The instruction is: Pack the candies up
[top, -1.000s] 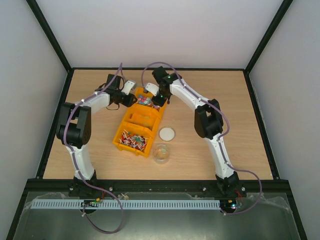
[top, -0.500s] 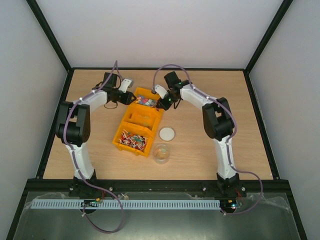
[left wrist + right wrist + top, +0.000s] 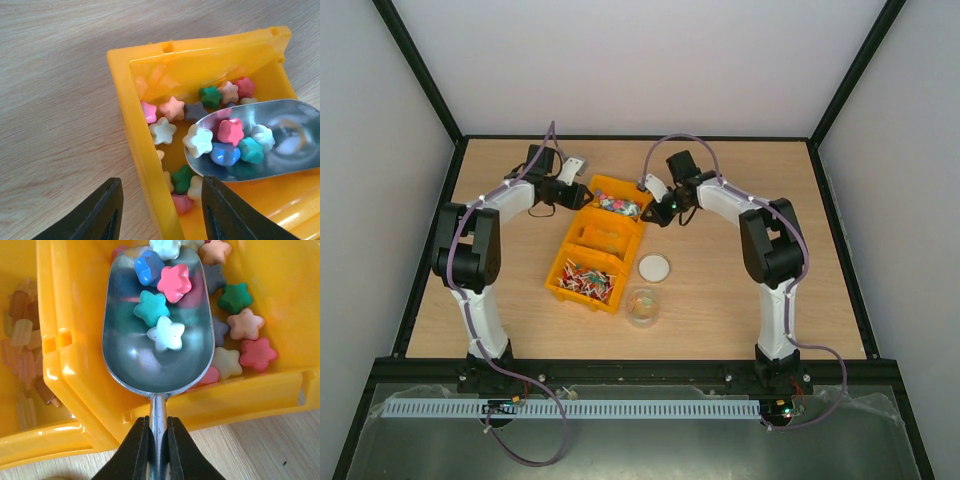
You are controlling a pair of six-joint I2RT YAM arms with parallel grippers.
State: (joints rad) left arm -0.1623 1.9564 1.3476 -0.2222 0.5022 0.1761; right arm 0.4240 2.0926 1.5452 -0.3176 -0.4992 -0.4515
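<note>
The candies (image 3: pixel 618 204) are small star-shaped sweets in mixed colours, lying in the far compartment of a yellow three-part tray (image 3: pixel 560 275). My right gripper (image 3: pixel 158 440) is shut on the handle of a metal scoop (image 3: pixel 150 355), whose bowl sits low over that compartment with several candies (image 3: pixel 173 282) in it. More candies (image 3: pixel 248 322) lie beside it. In the top view the right gripper (image 3: pixel 662 208) is at the tray's far right corner. My left gripper (image 3: pixel 161 195) is open, its jaws either side of the tray's wall (image 3: pixel 140 145), not touching it. The scoop (image 3: pixel 280 145) shows there too.
A clear jar (image 3: pixel 642 306) stands open near the tray's front right, its white lid (image 3: pixel 654 267) flat beside it. The middle compartment (image 3: pixel 602 236) holds pale pieces, the near one (image 3: pixel 585 281) red-and-white sticks. My left gripper (image 3: pixel 582 195) is at the tray's far left corner.
My right arm has swung to the right, drawing the gripper and scoop from over the far compartment toward its right side. The left gripper has stayed nearly still.
</note>
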